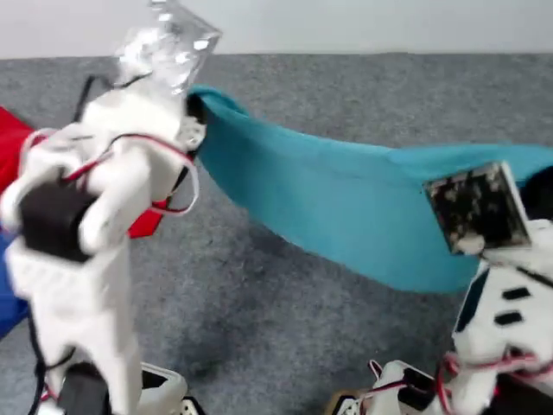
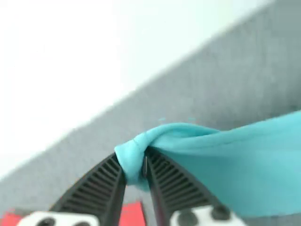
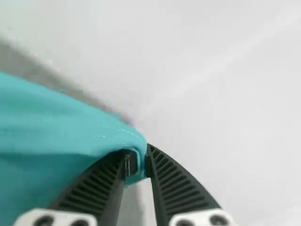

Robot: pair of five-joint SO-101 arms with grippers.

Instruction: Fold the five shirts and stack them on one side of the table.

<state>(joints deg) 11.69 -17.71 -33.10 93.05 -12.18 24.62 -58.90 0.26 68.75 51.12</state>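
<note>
Your tabletop has a grey, felt-like surface that runs back to a pale wall. At its left edge a red shirt lies crumpled, partly hidden behind an arm. A blue cloth lies just nearer you at the same edge. The left arm's base and the right arm's base stand at the near edge.
</note>
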